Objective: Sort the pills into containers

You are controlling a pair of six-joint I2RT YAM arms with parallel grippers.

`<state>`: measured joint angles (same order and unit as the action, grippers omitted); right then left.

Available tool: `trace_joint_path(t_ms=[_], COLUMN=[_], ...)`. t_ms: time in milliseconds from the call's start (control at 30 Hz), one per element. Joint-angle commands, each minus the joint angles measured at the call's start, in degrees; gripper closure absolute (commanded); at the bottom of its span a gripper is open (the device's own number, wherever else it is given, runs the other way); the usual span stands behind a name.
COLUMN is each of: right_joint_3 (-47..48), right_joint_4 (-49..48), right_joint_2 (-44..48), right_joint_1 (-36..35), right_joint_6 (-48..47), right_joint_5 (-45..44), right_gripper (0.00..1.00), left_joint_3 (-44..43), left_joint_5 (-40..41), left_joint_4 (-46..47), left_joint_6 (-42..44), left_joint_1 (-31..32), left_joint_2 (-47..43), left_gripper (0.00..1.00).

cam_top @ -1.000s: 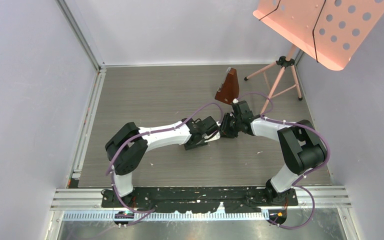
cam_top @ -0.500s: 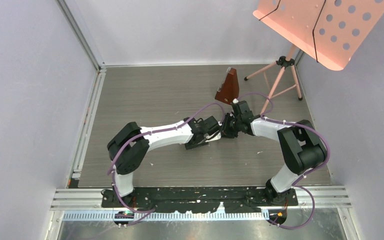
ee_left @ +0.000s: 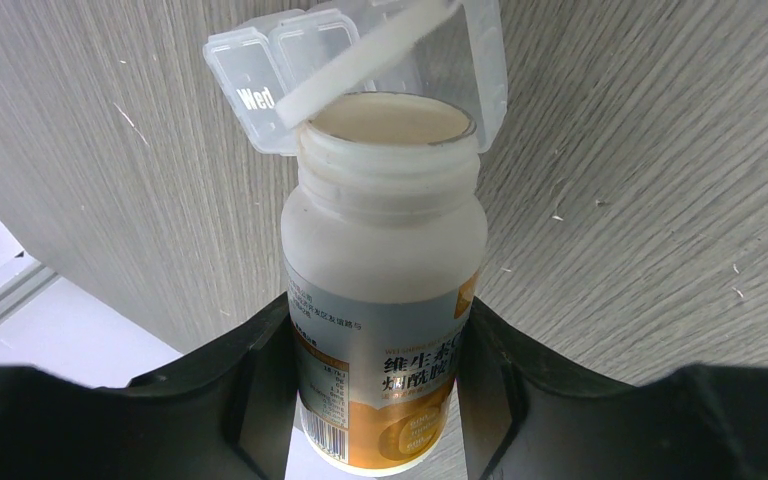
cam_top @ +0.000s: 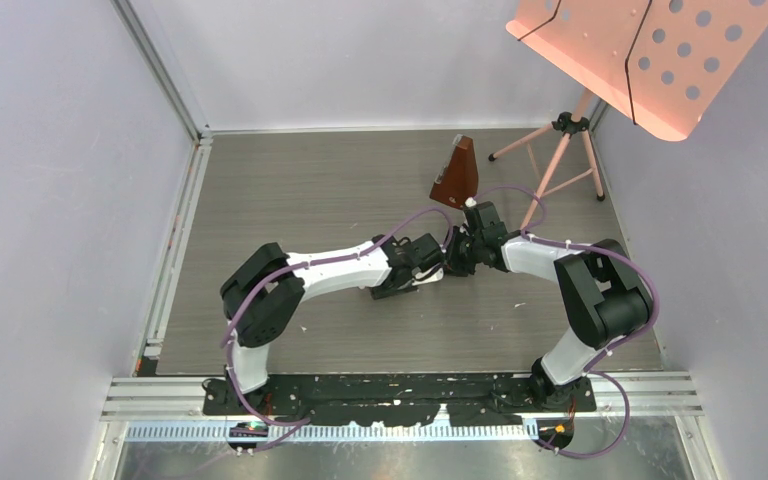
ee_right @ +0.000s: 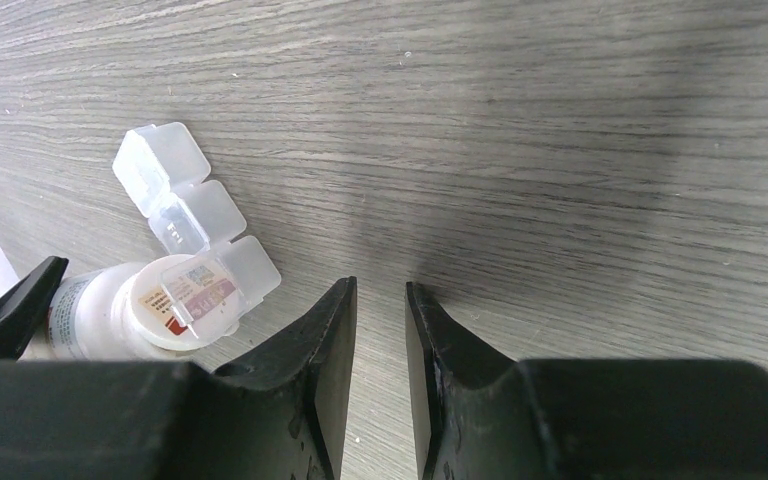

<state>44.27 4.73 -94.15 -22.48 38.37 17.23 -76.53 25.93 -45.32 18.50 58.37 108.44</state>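
My left gripper [ee_left: 380, 305] is shut on a white pill bottle [ee_left: 385, 230] with an orange label, lying on its side with the cap off. The bottle's mouth rests against the containers [ee_left: 300, 50], a clear strip box on the table with one end lid flipped up; a shut lid reads "Wed". In the right wrist view the containers [ee_right: 175, 195] and the bottle [ee_right: 100, 310] lie to the left of my right gripper [ee_right: 380, 290], which is open by a narrow gap and holds nothing. No pills show. From above, both grippers [cam_top: 430, 262] [cam_top: 457, 255] meet mid-table.
A brown metronome [cam_top: 457, 175] stands just behind the grippers. A pink music stand [cam_top: 640, 50] on a tripod [cam_top: 560, 150] occupies the back right corner. Walls close in the table on the left, back and right.
The left arm has edged slightly to the right, but its gripper has stayed almost in place. The right arm has stayed in place.
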Motion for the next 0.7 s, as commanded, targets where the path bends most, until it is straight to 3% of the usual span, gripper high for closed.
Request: trace_joint_path(t_ms=[0,667], right_joint_3=[-3.2,-3.5], right_joint_4=[6.0,5.2], right_joint_2=[-3.6,-4.4], right_joint_1=[-0.4,-0.3], right_joint_6=[-1.0,-0.8], right_joint_5=[-3.8,-3.3], right_gripper=[0.68,0.68], left_joint_3=[-2.7,-5.2], left_joint_5=[1.7,2.3], left_joint_4=[-1.4,-4.9], left_joint_6=[0.4,0.5], left_joint_1=[0.2,0.2], left_joint_2=[0.1,2.0], left_gripper=[1.00,1.00])
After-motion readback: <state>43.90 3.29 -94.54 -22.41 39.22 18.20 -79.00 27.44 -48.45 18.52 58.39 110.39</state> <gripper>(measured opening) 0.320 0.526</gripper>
